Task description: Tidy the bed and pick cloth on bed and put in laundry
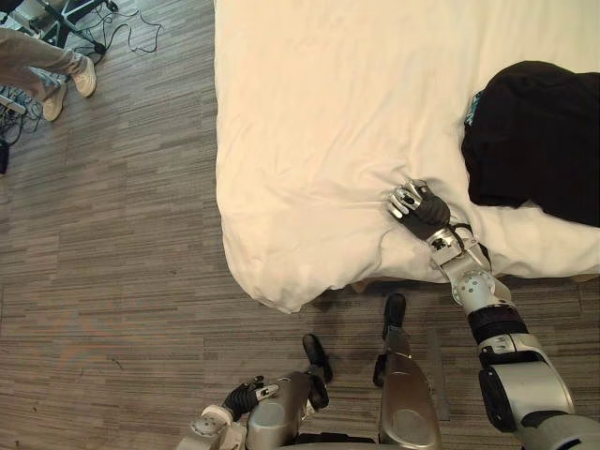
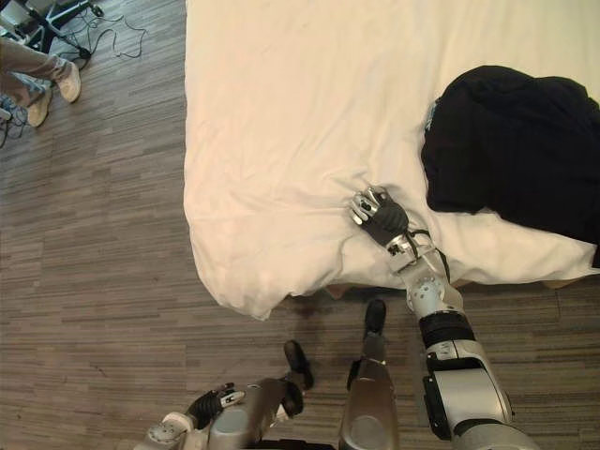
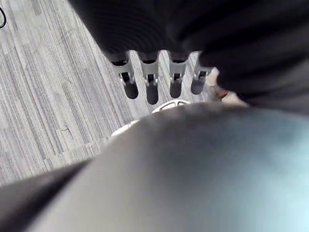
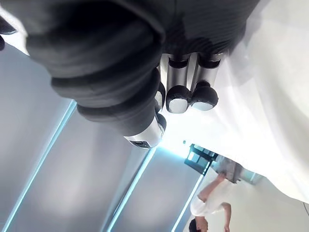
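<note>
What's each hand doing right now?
Left hand: open, holding nothing, hanging above the floor.
Right hand: shut on the white sheet, near the bed's edge.

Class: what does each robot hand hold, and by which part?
Right hand pinches the white bedsheet near its front edge; left hand, open, holds nothing.

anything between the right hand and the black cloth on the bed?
Nothing but bare white sheet, lightly creased, lies between the right hand and the black cloth. Both eye views show it.
</note>
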### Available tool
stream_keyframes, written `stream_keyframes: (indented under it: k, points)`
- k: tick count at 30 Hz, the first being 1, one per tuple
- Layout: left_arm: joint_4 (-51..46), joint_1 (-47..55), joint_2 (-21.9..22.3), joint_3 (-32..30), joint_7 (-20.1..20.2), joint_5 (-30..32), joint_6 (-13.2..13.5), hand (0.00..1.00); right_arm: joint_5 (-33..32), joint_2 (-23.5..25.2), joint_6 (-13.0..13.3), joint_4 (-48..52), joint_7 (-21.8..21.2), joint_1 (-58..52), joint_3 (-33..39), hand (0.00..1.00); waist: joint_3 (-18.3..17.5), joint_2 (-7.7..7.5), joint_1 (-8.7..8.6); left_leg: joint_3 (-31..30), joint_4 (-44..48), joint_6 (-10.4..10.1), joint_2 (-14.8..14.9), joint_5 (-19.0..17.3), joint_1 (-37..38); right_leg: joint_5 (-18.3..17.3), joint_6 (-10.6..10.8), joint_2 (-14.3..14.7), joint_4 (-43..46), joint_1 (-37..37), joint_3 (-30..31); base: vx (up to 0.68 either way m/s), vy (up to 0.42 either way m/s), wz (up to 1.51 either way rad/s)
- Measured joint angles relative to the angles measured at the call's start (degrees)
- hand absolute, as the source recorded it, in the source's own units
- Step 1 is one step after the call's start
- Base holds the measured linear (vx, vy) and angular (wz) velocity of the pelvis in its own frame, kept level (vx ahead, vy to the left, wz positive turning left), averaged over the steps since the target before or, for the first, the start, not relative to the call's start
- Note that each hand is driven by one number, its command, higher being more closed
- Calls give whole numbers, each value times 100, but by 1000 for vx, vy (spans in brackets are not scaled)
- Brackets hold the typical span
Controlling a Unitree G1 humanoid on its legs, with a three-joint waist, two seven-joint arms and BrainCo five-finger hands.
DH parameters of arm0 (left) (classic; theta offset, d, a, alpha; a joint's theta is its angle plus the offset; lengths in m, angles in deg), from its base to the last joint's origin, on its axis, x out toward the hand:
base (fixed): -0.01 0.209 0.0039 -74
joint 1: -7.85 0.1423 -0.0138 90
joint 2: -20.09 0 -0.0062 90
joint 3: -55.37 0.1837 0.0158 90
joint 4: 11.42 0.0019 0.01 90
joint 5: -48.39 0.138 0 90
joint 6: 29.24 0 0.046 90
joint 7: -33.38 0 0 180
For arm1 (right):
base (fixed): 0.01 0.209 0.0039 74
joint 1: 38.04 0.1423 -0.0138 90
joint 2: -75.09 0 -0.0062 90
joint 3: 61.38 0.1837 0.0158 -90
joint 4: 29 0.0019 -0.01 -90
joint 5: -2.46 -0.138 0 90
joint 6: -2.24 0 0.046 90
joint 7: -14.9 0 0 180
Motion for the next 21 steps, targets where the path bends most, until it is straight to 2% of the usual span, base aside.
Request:
stream_keyframes:
  k: [5, 7, 9, 10, 12, 14, 15, 16, 17, 18, 19, 20, 21]
  points:
    - [172, 20, 80, -345, 106, 120, 9, 0, 73, 704, 22, -19, -38, -435, 578, 100, -27, -69, -238, 101, 34, -56, 89, -116, 196, 9, -14, 95, -2, 176, 110, 58, 27, -10]
    - [224, 25, 131, -582, 99, 183, 2, 0, 78, 1044, 36, -50, -63, -717, 818, 100, -132, -186, -258, 174, 33, -91, 153, -154, 242, -4, -5, 172, -6, 208, 214, 69, 8, -21]
    - [295, 19, 132, -905, 71, 293, -87, 0, 145, 1390, 44, -271, -148, -965, 1021, 100, -290, -397, -279, 301, 35, -141, 250, -188, 291, -20, -21, 269, -11, 213, 256, 68, -28, -23]
    - [365, 31, 131, -1081, 18, 304, -161, 0, 206, 1557, 42, -277, -152, -1206, 1110, 0, -400, -523, -296, 352, 37, -173, 308, -208, 335, -42, -36, 328, -20, 229, 268, 85, -46, -19]
    - [466, 56, 179, -1421, -57, 464, -285, 0, 238, 1780, -17, -401, -137, -1704, 1332, 0, -530, -725, -290, 494, 38, -245, 425, -265, 523, -142, -70, 448, -40, 352, 305, 80, -50, -23]
    - [479, 156, 243, -1712, -140, 606, -388, 0, 291, 1856, -102, -914, 262, -2169, 1675, 0, -685, -842, -253, 683, 53, -316, 529, -368, 665, -264, -92, 571, -40, 445, 390, 75, -33, -44]
    - [516, 193, 322, -1898, -160, 693, -427, 0, 420, 1828, -116, -1308, 628, -2519, 2020, 0, -738, -851, -226, 817, 115, -358, 613, -461, 777, -351, -91, 642, -39, 509, 442, 73, -12, -51]
    - [527, 205, 349, -2000, -170, 743, -454, 0, 474, 1792, -118, -1475, 784, -2717, 2174, 0, -748, -840, -226, 885, 169, -373, 651, -528, 814, -422, -84, 684, -39, 533, 505, 125, 6, -70]
    - [564, 218, 463, -2286, -281, 820, -486, 0, 557, 1665, -111, -1743, 1135, -3285, 2405, 0, -798, -798, -215, 942, 518, -364, 742, -617, 851, -536, -165, 794, -39, 545, 725, 131, -32, -92]
    - [554, 251, 491, -2594, -461, 936, -480, 0, 704, 1588, -114, -1831, 1335, -3734, 2452, 0, -868, -912, -217, 718, 1324, -304, 873, -649, 653, -550, -193, 849, 3, 562, 966, 170, -67, -104]
    - [552, 277, 517, -2717, -557, 979, -475, 0, 703, 1562, -113, -1824, 1360, -3877, 2439, 0, -900, -944, -217, 536, 1703, -262, 940, -668, 559, -537, -202, 893, 7, 595, 1104, 140, -105, -117]
    - [550, 348, 575, -2906, -702, 1036, -459, 0, 733, 1493, -105, -1806, 1374, -4064, 2411, 0, -983, -963, -204, 117, 2434, -102, 1063, -684, 358, -525, -232, 997, 65, 620, 1415, 193, -46, -177]
    - [561, 464, 660, -3048, -922, 1075, -380, 0, 933, 1372, -40, -1779, 1364, -4175, 2325, 0, -1145, -957, -152, -746, 3458, 336, 1145, -808, -8, -655, -289, 1181, 224, 609, 2022, 215, 61, -234]
